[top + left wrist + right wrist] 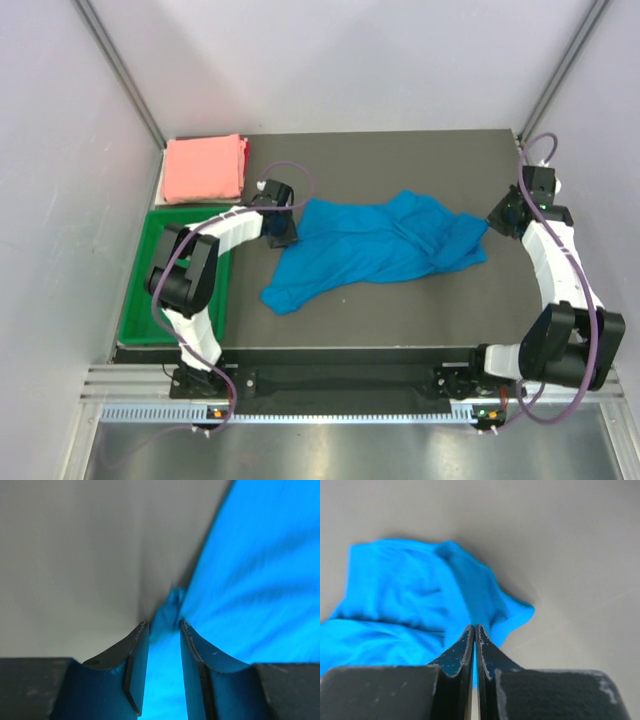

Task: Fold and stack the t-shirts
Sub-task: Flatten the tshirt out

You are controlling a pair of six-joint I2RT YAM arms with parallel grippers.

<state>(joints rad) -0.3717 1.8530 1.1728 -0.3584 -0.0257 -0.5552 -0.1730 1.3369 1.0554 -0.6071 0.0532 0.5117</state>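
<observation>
A bright blue t-shirt (375, 245) lies crumpled and spread across the middle of the dark table (400, 320). A salmon pink t-shirt (205, 168) sits folded at the back left corner. My left gripper (280, 232) is at the blue shirt's left edge. In the left wrist view it (164, 625) stands open, its jaws apart with blue cloth (260, 580) running between them. My right gripper (497, 215) is at the shirt's right end. In the right wrist view its jaws (475, 627) are shut together over the blue shirt (395, 590), and no cloth is seen clamped.
A green plastic tray (140, 310) stands at the table's left side, under the left arm. Pale walls close in the table at left, right and back. A metal rail runs along the near edge by the arm bases.
</observation>
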